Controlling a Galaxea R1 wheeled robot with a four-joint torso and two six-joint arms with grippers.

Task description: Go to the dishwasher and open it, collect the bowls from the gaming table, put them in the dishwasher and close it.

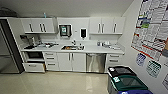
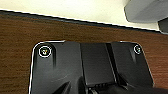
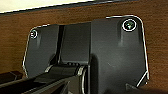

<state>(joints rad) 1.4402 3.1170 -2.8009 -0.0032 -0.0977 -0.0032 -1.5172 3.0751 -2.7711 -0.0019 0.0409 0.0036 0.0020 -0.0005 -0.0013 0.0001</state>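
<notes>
White kitchenette cabinets [image 1: 72, 61] run along the far wall in the head view, under a pale counter [image 1: 95, 49] with a sink [image 1: 72, 47] set in it; upper cupboards [image 1: 41, 25] with black handles hang above, and a dispenser [image 1: 83, 32] is fixed to the wall between them; the dishwasher [image 1: 95, 62], a brushed steel front, sits closed among the white fronts, to the right of the double doors below the sink; a low drawer [image 1: 34, 67] at the left end stands pulled out, beneath a dark built-in oven [image 1: 34, 54]; a tall steel fridge [image 1: 6, 50] fills the left edge; posters [image 1: 152, 27] cover the right wall, and lidded bins [image 1: 126, 80] stand in the near right corner on the glossy pale floor [image 1: 55, 83].

Both wrist views look past the robot's own dark plate onto brown wood-grain panelling [image 2: 20, 42], bordered by a dark strip and a pale surface [image 2: 75, 11]; the same wood [image 3: 75, 16] shows behind the right wrist; whether either gripper's fingers are apart or together cannot be told, so the dishwasher's place relative to them cannot be judged beyond its being far across the floor from the robot.
</notes>
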